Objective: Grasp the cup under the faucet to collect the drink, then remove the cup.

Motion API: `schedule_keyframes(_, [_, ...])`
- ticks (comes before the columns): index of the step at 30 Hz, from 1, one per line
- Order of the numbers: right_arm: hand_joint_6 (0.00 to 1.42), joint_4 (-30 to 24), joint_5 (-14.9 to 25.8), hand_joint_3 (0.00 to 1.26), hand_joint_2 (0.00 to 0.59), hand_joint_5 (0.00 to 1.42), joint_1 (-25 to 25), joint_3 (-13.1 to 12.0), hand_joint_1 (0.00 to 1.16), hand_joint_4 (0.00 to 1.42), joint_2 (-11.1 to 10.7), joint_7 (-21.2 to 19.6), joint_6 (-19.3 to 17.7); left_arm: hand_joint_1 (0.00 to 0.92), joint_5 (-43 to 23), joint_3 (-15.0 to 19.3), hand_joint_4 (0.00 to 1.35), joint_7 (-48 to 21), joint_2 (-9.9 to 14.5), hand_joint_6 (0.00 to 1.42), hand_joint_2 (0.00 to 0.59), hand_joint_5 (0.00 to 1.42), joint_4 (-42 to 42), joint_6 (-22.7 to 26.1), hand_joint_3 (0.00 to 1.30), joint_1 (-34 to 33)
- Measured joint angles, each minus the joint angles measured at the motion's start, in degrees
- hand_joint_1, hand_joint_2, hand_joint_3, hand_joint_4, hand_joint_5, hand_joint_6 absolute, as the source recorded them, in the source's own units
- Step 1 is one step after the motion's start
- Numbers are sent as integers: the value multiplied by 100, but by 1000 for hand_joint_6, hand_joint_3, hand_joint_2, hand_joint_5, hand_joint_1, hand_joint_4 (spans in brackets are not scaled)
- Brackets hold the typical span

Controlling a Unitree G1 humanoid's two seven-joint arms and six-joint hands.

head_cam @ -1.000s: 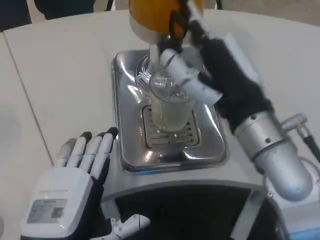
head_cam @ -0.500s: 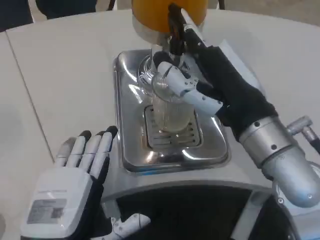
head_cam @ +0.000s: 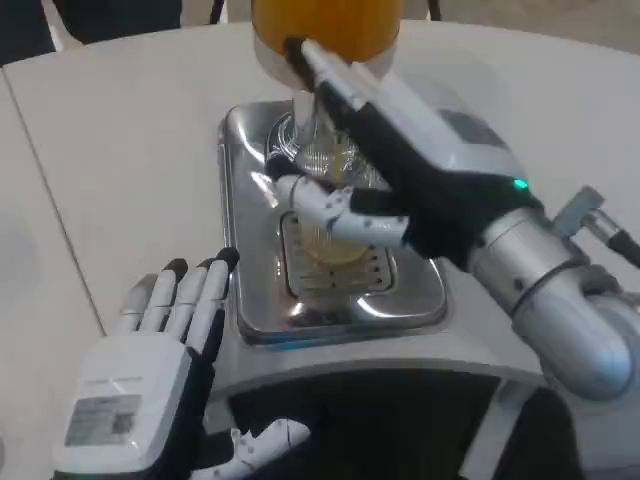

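Observation:
A clear cup (head_cam: 331, 243) with pale yellow drink in its bottom stands on the grille of the steel drip tray (head_cam: 238, 250), under the orange drink tank (head_cam: 325, 25). My right hand (head_cam: 420, 170) lies over the cup from the right, back facing up. Its thumb (head_cam: 335, 215) passes in front of the cup and its fingers (head_cam: 330, 70) reach past the far side toward the tank's base, but the cup is not gripped between them. The faucet and the cup's rim are hidden by this hand. My left hand (head_cam: 150, 365) hovers open, holding nothing, left of the tray.
The white table (head_cam: 120, 150) spreads to the left and behind the tray. A dark opening (head_cam: 380, 420) in the machine's white front edge sits below the tray. My right forearm (head_cam: 550, 290) crosses the lower right.
My right hand has rolled over so its back faces up and moved left and slightly down; the thumb now passes in front of the cup. The left hand has stayed put.

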Motion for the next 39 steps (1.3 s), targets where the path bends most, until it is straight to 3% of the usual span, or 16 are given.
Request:
schedule_keyframes(4, [77,-210,-557,24,467,0,-47,120,240,0,52,338,314,0,24,-23,0,0,-145,19,124,0,114,126,0,-172])
schedule_keyframes(10, [75,-323,-904,30,466,0,-50,72,240,0,236,596,477,0,44,-82,0,2,-358,6,99,0,332,400,0,-537])
schedule_keyframes(23, [49,-355,-1246,34,471,0,-69,-30,257,0,460,876,470,85,-154,-170,0,21,-670,0,67,0,1378,815,0,-1883])
schedule_keyframes(39, [48,-297,-1471,34,482,0,-62,-146,278,0,647,941,387,114,-460,-417,0,208,-790,0,59,0,2398,841,0,-2835])
